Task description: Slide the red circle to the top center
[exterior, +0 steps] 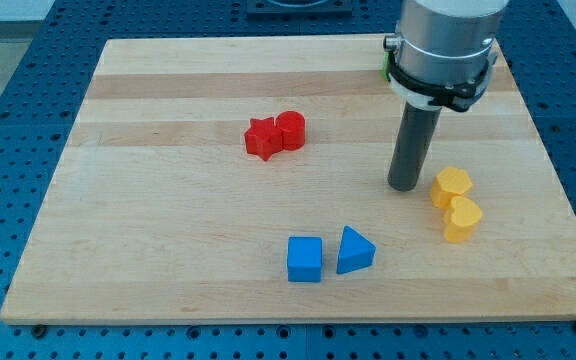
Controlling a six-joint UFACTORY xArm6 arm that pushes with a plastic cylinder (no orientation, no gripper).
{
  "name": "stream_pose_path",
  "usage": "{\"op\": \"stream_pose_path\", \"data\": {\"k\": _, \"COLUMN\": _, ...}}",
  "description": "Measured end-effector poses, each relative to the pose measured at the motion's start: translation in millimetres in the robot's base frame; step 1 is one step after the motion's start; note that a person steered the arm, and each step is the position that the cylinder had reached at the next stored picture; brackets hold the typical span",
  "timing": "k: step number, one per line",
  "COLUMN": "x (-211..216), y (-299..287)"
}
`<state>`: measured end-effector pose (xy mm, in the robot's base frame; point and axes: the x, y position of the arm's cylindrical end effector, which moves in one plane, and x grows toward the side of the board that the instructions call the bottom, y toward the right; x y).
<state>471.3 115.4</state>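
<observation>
camera view: no pincer is fitted, so no jaw state is given. my tip (403, 186) is set beside the yellow blocks (451, 187); red circle (290, 130) is seen well to its left, touching the red star (262, 138).

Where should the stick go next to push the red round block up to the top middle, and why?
Probably my tip should travel toward the view's left and stop just below the red circle block. Right now it stands far to the view's right, beside the yellow hexagon block, and the red star block touches the circle's left side, so pushing from below avoids dragging it.

No legible text or markings.
</observation>
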Motion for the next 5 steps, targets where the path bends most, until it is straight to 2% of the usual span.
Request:
{"op": "stream_pose_path", "data": {"k": 3, "x": 2.3, "y": 14.8}}
{"op": "stream_pose_path", "data": {"k": 4, "x": -25.5, "y": 15.1}}
{"op": "stream_pose_path", "data": {"k": 5, "x": -80.0, "y": 28.9}}
